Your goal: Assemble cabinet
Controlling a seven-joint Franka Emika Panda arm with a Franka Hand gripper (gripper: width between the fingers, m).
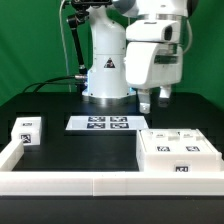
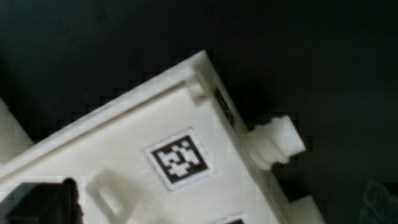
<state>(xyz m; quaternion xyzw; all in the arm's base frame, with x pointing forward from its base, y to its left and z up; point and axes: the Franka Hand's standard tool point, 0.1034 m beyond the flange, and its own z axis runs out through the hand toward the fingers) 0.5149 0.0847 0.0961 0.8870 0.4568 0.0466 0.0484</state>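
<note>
The cabinet point(image 1: 176, 153) is a large white box with square tags, lying on the black table at the exterior view's right. My gripper point(image 1: 153, 99) hangs just above and behind its far edge, touching nothing. Its fingers stand apart, so it is open and empty. In the wrist view the cabinet point(image 2: 143, 150) fills the lower left of the frame, showing one tag point(image 2: 178, 159) and a short side peg point(image 2: 278, 141). My gripper point(image 2: 199, 208) looks straight down on it, with one dark finger point(image 2: 36, 200) at the frame's edge. A small white tagged drawer block point(image 1: 27, 131) sits at the exterior view's left.
The marker board point(image 1: 100, 123) lies flat in front of the robot base point(image 1: 106, 70). Low white border rails point(image 1: 70, 182) run along the front and left of the table. A green wall stands behind.
</note>
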